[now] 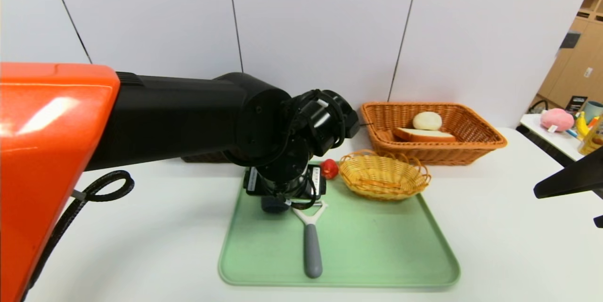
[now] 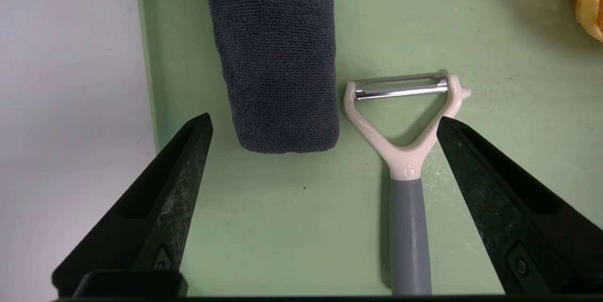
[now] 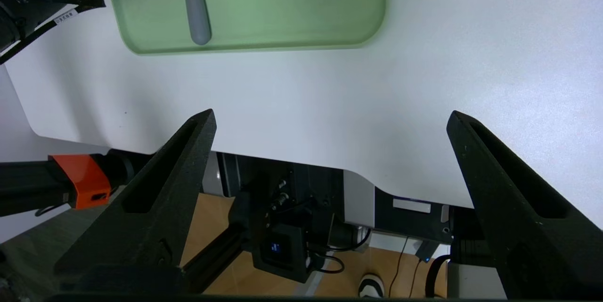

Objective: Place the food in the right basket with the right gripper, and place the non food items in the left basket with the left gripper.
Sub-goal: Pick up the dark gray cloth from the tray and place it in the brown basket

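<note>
1. My left gripper (image 2: 325, 123) hangs spread wide and empty over the green tray (image 2: 264, 226); the rolled cloth (image 2: 278, 57) lies just ahead between my fingertips, and the peeler (image 2: 407, 151) is beside my right-hand finger (image 2: 494, 198).
2. The bread slice (image 1: 424, 134) and bun (image 1: 427, 120) lie in the right basket (image 1: 476, 149), so I judge those two done.
3. My right gripper (image 3: 330, 118) is parked, splayed and empty, over the table edge, well apart from the tray.
4. The non-food step is in hand: I should centre on the cloth, descend and clamp. The red round thing (image 1: 330, 168) waits beyond; the left basket (image 1: 202, 157) is mostly hidden behind my arm.
</note>
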Robot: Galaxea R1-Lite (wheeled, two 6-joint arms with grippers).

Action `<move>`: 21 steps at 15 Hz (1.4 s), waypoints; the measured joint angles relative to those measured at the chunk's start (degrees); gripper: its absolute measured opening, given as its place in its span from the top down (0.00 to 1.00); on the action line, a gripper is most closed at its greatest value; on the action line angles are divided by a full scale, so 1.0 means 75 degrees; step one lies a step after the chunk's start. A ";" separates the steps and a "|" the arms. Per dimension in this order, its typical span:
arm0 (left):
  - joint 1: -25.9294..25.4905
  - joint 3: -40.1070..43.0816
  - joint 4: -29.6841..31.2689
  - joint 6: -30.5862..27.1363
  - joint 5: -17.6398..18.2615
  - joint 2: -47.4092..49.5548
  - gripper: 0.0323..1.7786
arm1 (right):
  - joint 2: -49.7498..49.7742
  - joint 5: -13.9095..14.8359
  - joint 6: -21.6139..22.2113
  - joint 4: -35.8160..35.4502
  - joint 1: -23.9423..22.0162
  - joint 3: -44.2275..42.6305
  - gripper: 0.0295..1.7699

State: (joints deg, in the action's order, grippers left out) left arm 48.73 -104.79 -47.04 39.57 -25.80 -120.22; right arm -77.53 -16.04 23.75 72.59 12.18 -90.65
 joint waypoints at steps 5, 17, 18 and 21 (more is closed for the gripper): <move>-0.0081 -0.0075 0.0003 -0.0010 -0.0231 -0.0185 0.05 | 0.0011 0.0005 -0.0010 -0.0041 0.0011 0.0184 0.04; -0.0746 -0.0466 0.0164 0.0530 -0.0163 -0.1052 0.11 | 0.0257 0.0086 -0.0024 -0.0073 0.0003 0.0572 0.04; -0.0801 -0.0466 0.0260 0.0533 -0.0151 -0.1125 0.21 | 0.0265 0.0104 -0.0042 -0.0080 0.0003 0.0584 0.04; -0.0860 -0.0453 0.0403 0.0530 -0.0135 -0.1232 0.46 | 0.0275 0.0115 -0.0068 -0.0091 0.0008 0.0587 0.04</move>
State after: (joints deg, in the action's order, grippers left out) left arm 42.28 -108.19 -44.02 43.54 -26.81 -129.46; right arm -75.47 -15.18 23.24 71.91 12.24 -86.25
